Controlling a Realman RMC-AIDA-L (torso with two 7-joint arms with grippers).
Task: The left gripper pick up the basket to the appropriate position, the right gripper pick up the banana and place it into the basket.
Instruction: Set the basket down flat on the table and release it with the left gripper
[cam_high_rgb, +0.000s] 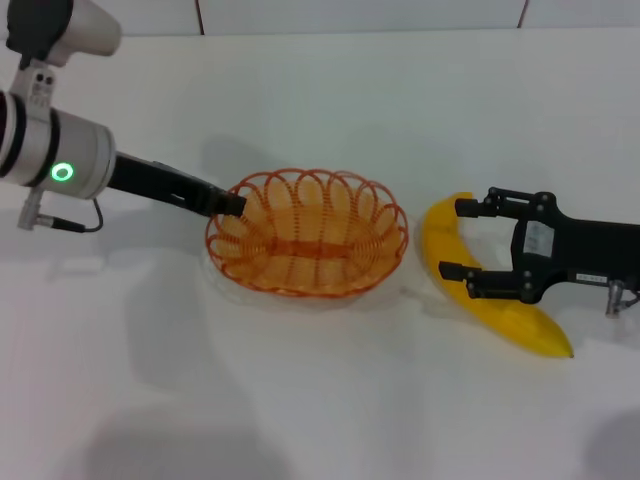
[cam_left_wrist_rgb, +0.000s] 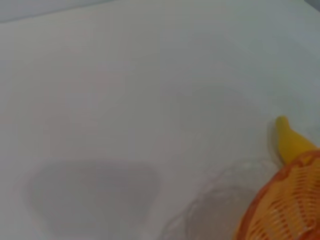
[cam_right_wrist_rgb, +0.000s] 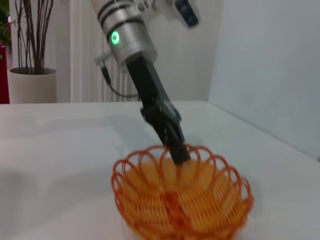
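Head view, basket: you've got the basket sitting mid-worktop, with bare white surface in front of it and behind it.
Head view, left tool: your left tool is right at the basket's left rim, fingers pressed together on the wire loops there.
Head view, banana: the banana lies just right of the basket, a thin strip of worktop between them, near end pointing off to the right edge.
Head view, right tool: your right tool is spread wide, one finger by the far end, the other over the banana's middle. It's straddling, not squeezing.
Left wrist view: only a slice of basket and the banana tip beside it, the rest is open worktop.
Right wrist view: the left tool comes down onto the basket's far rim, pinching it. There's plenty of open worktop on both sides, and a potted plant way off at the back.
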